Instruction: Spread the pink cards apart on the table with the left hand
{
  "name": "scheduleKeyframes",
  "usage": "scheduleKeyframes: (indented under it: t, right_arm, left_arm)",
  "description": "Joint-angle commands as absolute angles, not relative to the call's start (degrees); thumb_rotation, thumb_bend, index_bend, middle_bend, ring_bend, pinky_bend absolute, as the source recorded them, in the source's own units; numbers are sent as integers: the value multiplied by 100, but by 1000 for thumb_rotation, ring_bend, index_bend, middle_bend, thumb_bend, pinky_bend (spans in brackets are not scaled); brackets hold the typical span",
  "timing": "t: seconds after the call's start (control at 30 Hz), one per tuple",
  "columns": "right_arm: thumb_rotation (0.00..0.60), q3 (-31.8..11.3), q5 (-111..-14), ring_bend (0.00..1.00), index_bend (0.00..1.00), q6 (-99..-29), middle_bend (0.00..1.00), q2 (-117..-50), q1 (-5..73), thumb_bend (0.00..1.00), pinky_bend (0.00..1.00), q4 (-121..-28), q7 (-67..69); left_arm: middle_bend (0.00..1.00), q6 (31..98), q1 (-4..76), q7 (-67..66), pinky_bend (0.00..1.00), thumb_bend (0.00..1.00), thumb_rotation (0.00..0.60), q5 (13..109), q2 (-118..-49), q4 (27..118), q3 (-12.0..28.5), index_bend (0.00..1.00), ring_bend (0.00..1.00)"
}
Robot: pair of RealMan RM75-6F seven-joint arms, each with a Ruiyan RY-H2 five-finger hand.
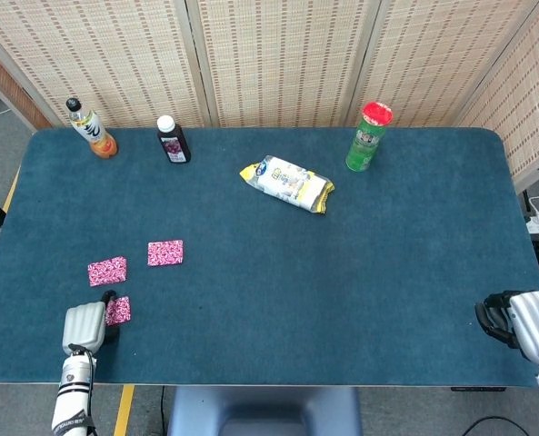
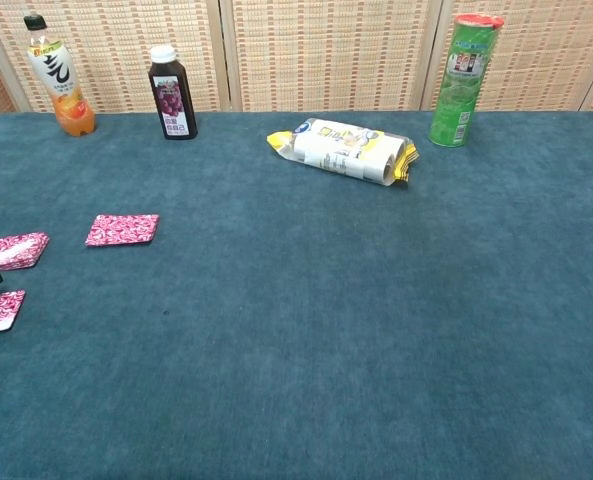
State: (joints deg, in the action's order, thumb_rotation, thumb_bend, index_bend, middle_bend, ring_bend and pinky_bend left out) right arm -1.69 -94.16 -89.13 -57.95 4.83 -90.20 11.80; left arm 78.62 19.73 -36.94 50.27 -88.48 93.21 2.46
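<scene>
Evidently three pink cards lie apart on the blue table [image 1: 269, 272], near its front-left corner. One card [image 1: 165, 252] sits furthest in, a second card [image 1: 107, 271] lies just left of it with a clear gap, and a third card [image 1: 118, 311] lies nearest the front edge, below the second. None overlaps another, which reads as the spread being largely done.

Left hand [image 1: 84, 326] sits at the front-left edge, touching or just beside the third card's left side; dark fingertips show at that card's edge in the head view. Whether the fingers press the card or have let it go cannot be told. Chest view shows only a dark fingertip at the left border, next to that card.

Right hand [image 1: 524, 325] rests well apart at the far right edge, fingers curled in, nothing in them.

Bottles, snack bag and green can stand along the back, out of the way.
</scene>
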Motion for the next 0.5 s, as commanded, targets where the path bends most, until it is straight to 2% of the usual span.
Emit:
scheduleKeyframes:
  t: [0.03, 0.13, 0.23, 0.33, 0.4, 0.5]
  right_arm:
    - [600, -171, -9402, 852, 1000, -8894, 887, -5794, 490, 452, 1000, -9024, 1176]
    - [600, -176, -9389, 852, 1000, -8888, 887, -5788, 493, 453, 1000, -9030, 1173]
    - [600, -182, -9375, 852, 1000, -8885, 887, -5783, 495, 452, 1000, -9031, 1182]
    - [600, -185, -9362, 852, 1000, -8862, 887, -5780, 505, 453, 1000, -9030, 1172]
    - [600, -181, -9366, 852, 1000, -8849, 887, -5784, 512, 453, 1000, -9027, 1159]
    - [600, -167, -9381, 852, 1000, -8821, 887, -5798, 522, 452, 1000, -9029, 1116]
  left_arm:
    - [1000, 7831, 1945, -3659, 1000, 314, 600, 5034, -8790, 9417, 262, 188, 1000]
    - [1000, 7892, 1864, -3394, 1000, 307, 600, 5210, -8575, 9792, 311, 194, 1000]
    - [1000, 8089, 1724, -2859, 1000, 297, 600, 5867, -8100, 10329, 284, 286, 1000]
    - [977, 8347, 1536, -2265, 1000, 294, 600, 6806, -7492, 10610, 93, 363, 1000]
    - [891, 8525, 1402, -1979, 955, 305, 600, 7260, -7158, 10603, -39, 374, 960]
    - [674, 8828, 1158, -1535, 754, 336, 600, 7750, -6790, 10384, -193, 379, 760]
